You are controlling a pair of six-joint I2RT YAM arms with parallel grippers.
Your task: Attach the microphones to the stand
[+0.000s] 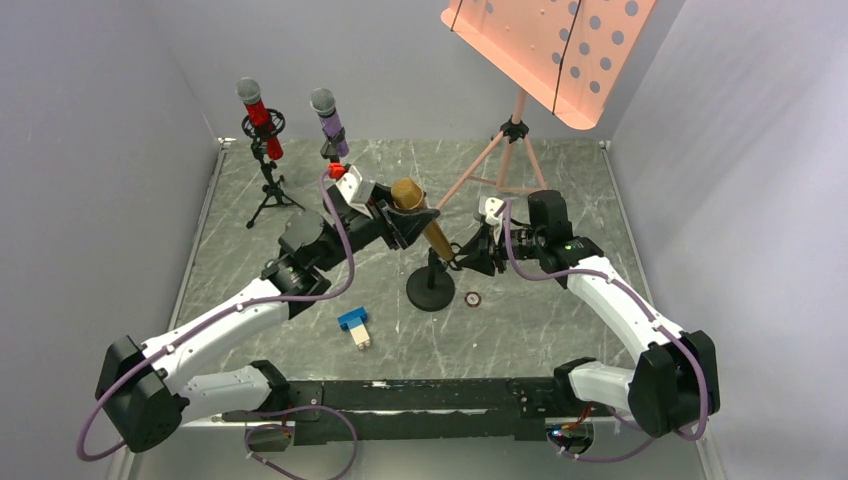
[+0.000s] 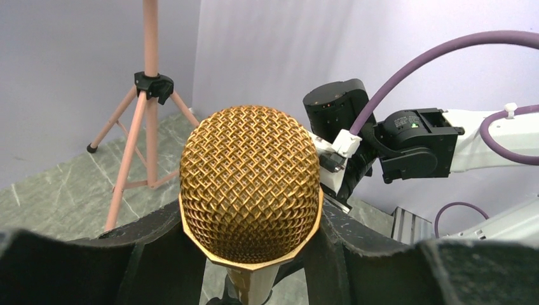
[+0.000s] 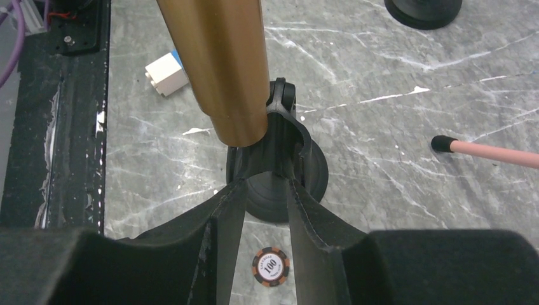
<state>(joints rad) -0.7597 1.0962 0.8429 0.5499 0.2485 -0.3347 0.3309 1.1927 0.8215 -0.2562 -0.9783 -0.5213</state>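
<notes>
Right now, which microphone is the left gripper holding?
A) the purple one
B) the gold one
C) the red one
B: the left gripper clasps the gold microphone just below its mesh head; the red microphone and purple microphone sit apart at the back.

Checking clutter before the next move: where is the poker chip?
Top view: the poker chip lies flat near centre, just right of the round stand base.

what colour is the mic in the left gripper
Gold all over; the microphone shows best in the left wrist view.
</notes>
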